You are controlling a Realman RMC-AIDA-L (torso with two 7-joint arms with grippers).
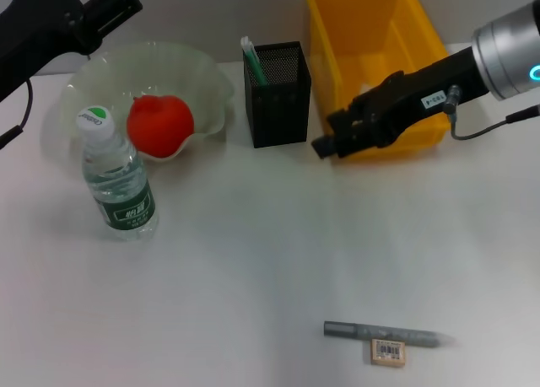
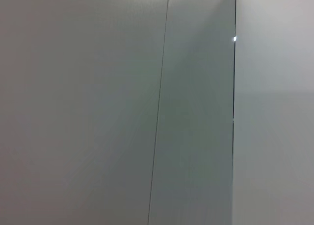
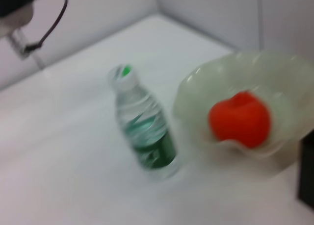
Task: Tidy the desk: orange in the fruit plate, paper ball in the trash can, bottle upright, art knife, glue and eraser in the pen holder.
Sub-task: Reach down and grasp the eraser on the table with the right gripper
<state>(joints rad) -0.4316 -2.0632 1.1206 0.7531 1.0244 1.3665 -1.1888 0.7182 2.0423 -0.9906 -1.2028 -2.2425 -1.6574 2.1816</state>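
The right gripper [image 1: 325, 144] is hovering just beside the mesh pen holder [image 1: 278, 94], fingers partly open, holding nothing.

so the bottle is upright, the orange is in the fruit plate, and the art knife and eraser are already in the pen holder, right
Not quite. The bottle is upright and the orange is in the fruit plate, but the head view shows the art knife and eraser lying on the desk near the front edge, not in the pen holder.
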